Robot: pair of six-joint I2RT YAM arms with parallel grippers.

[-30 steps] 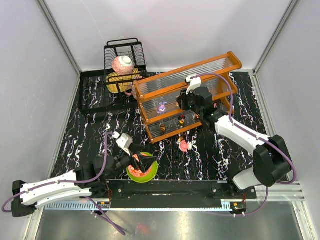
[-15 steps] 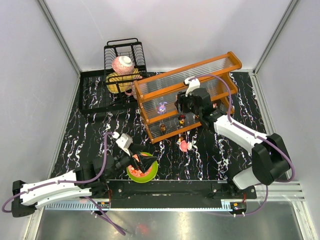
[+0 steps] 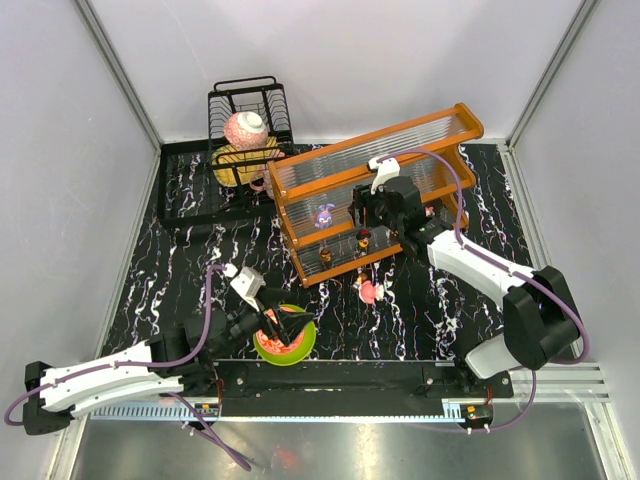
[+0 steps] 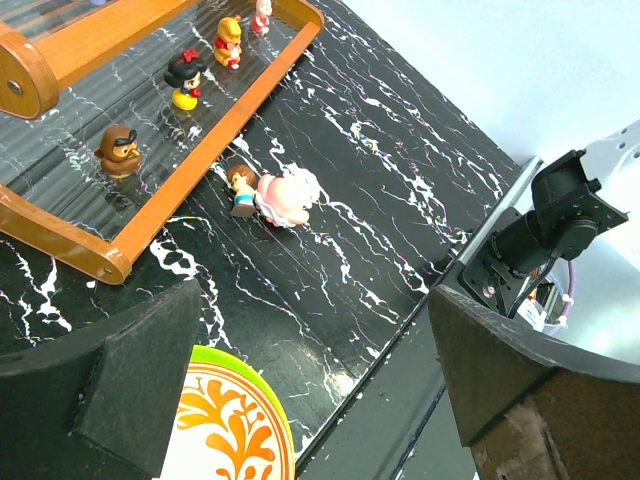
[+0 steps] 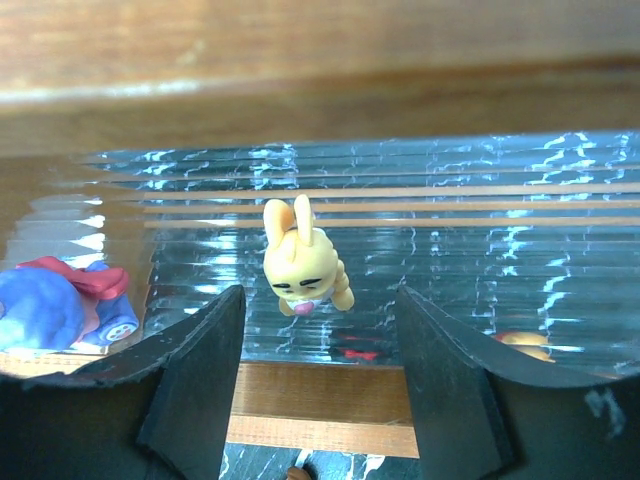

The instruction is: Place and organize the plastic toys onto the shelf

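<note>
The shelf, an orange frame with clear ribbed panels, stands at the middle of the table. My right gripper is open at its middle tier. A yellow bunny toy lies on the panel just past the fingertips, touching neither finger. A blue-and-red toy sits to its left. On the lower tier stand a brown toy, a black-haired yellow one and two more behind. A pink-and-white round toy lies on the table in front. My left gripper hangs open above the bowl, holding nothing.
A green-rimmed patterned bowl sits near the front edge under the left gripper. A black wire dish rack with a pink bowl stands at the back left on a dark tray. The right arm's base is at the front right.
The right gripper's jaws have spread apart and let go of the yellow bunny toy on the middle tier. The left arm has barely moved.
</note>
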